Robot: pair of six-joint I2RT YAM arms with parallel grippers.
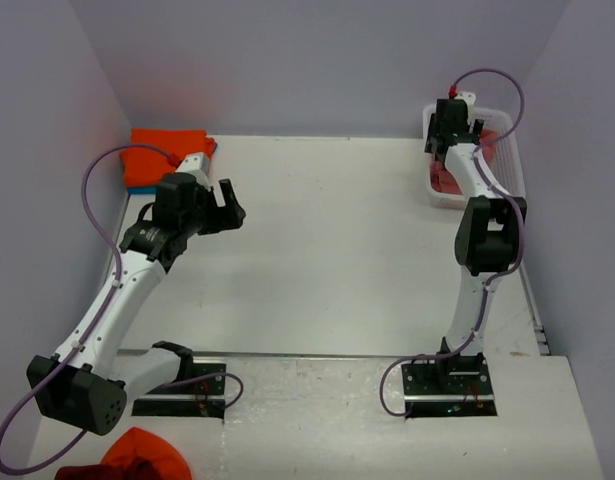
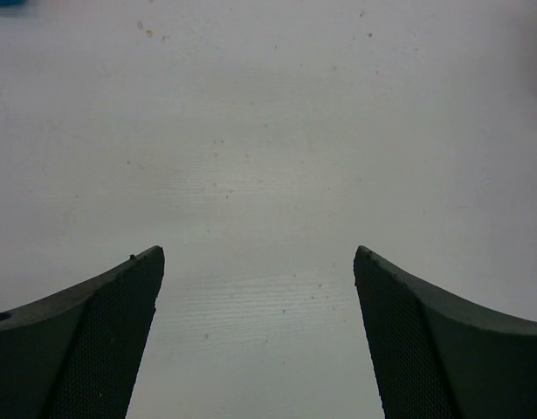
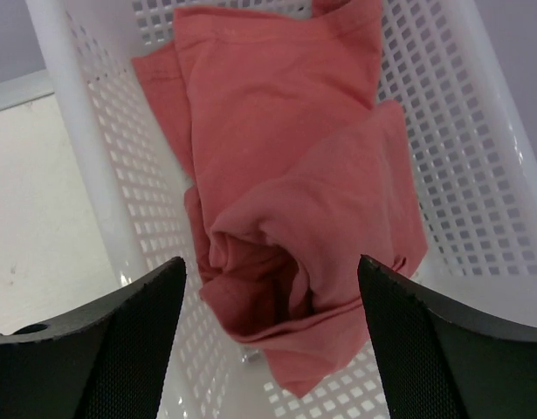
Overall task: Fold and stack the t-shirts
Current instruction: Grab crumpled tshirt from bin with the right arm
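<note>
The right jaws stand spread over the salmon-red t-shirt (image 3: 285,201), which lies crumpled, soft and creased in the white lattice basket (image 3: 478,175) at the worktop's (image 1: 337,240) far right corner. Closing here may pinch only one loose fold, or snag the lattice and drag the basket. The left jaws, also spread, hang over bare worktop. A folded orange t-shirt (image 1: 167,150) sits far left.
</note>
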